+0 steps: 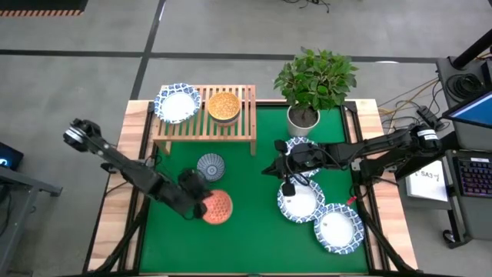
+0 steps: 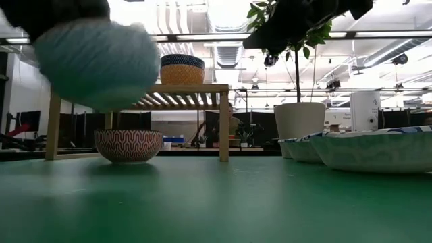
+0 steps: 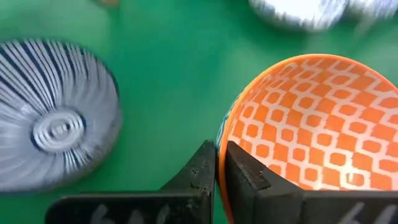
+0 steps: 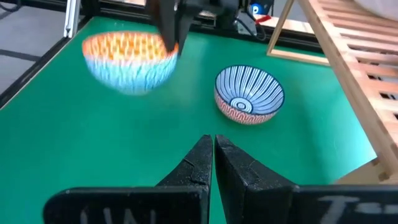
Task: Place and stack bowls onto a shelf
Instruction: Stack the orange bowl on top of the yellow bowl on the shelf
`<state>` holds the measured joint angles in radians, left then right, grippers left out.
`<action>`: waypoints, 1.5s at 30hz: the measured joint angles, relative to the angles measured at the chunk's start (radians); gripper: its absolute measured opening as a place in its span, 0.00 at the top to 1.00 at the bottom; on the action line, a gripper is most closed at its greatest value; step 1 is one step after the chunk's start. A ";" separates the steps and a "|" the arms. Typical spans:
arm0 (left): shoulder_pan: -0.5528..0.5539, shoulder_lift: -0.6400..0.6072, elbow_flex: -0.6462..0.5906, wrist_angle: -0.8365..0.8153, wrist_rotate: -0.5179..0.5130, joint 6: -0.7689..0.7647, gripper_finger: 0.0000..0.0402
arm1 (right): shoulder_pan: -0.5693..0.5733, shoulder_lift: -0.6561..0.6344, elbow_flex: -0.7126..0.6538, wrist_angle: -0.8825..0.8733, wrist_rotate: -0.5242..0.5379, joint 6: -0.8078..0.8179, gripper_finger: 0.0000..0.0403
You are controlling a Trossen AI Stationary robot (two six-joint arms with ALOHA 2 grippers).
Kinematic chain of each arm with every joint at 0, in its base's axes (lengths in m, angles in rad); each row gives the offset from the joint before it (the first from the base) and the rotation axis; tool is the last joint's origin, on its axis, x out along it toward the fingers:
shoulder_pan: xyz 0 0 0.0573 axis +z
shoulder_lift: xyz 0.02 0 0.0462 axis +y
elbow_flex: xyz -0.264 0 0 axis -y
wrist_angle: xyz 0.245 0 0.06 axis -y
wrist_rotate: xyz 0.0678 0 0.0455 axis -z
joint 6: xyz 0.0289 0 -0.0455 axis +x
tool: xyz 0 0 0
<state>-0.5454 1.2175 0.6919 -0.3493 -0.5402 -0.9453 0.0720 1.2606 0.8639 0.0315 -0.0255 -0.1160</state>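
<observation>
My left gripper is shut on a small deep bowl, orange-patterned inside and light blue outside, held above the mat's near left part. A second small bowl, blue-striped inside and red-orange outside, stands on its base beside it. The wooden shelf at the far left carries a wide white bowl and a yellow-orange bowl. My right gripper is shut and empty, hovering over the mat's middle, left of three wide blue-rimmed bowls. My left gripper pinches the light blue bowl's rim, one finger inside the bowl and the other finger outside. The fingers come down from above. The bowl is lifted clear of the mat, roughly upright, mouth up.
A potted plant in a white pot stands at the far edge, right of the shelf. The wide bowls fill the near right of the mat. Open green mat lies between the shelf and the red-orange bowl. The shelf's right part is bare.
</observation>
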 joint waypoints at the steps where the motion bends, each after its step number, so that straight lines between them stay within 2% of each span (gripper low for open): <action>1: 0.014 -0.034 0.009 -0.016 -0.015 0.008 0.99 | 0.000 0.000 -0.002 0.001 0.000 0.001 0.98; 5: 0.113 -0.151 0.083 -0.155 -0.034 0.076 0.99 | 0.000 0.000 -0.004 0.008 0.001 0.001 0.98; 9: 0.255 -0.211 0.230 -0.340 -0.038 0.184 0.99 | 0.000 0.000 -0.004 0.011 0.001 0.001 0.98; 17: 0.512 -0.188 0.579 -0.538 -0.036 0.517 0.99 | 0.000 0.000 -0.004 0.011 0.002 0.021 0.98; 21: 0.628 -0.156 0.687 -0.582 -0.036 0.638 0.99 | 0.000 0.000 -0.004 0.012 0.002 0.034 0.98; 30: 0.882 -0.072 0.794 -0.552 -0.006 0.782 0.99 | 0.000 -0.002 -0.004 0.050 0.002 0.040 0.98; 38: 1.088 0.062 0.849 -0.507 0.241 0.879 0.99 | 0.000 -0.002 -0.004 0.062 0.001 0.057 0.98; 42: 1.164 0.117 0.873 -0.507 0.323 0.902 0.99 | 0.000 -0.002 -0.004 0.060 0.001 0.071 0.98; 45: 1.177 0.138 0.875 -0.506 0.342 0.915 0.99 | 0.000 -0.002 -0.004 0.060 0.001 0.071 0.98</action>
<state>0.6318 1.3555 1.5673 -0.8557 -0.1982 -0.0306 0.0719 1.2587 0.8597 0.0914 -0.0246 -0.0445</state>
